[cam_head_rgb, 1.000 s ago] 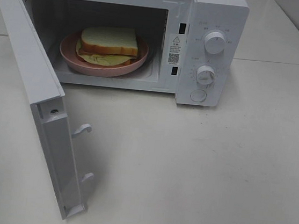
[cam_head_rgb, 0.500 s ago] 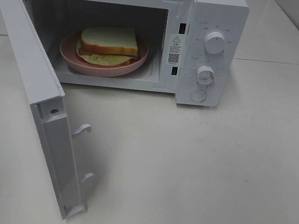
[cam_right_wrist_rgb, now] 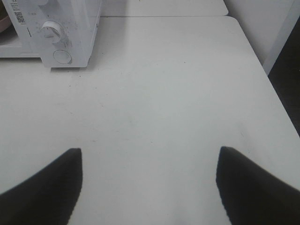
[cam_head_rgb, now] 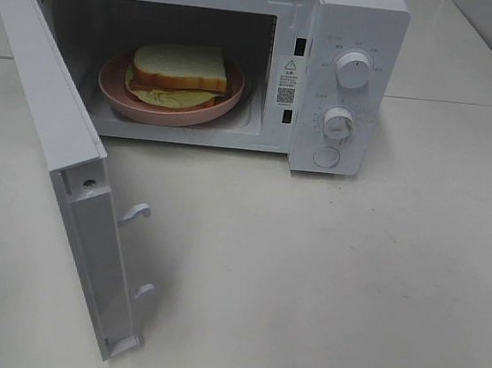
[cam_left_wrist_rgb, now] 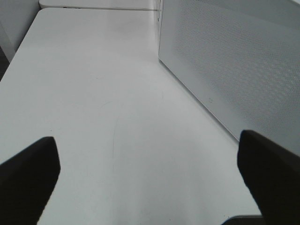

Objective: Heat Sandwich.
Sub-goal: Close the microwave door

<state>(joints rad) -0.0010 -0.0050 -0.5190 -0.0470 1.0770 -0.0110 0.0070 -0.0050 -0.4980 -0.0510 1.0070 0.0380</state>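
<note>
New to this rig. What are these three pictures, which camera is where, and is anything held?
This is a robot with two arms, each ending in a claw. The wide picture comes from a camera mounted high, off the arms; neither arm shows in it. It shows a white microwave on a pale table, its door swung open. Inside, the sandwich sits on a pink plate. The other two pictures come from a camera on each wrist, looking out between that claw's dark fingers. The left claw stands open over the table, beside the door's outer face. The right claw is open too, over bare table, with the microwave's control panel off at the upper left. Neither holds anything.
</note>
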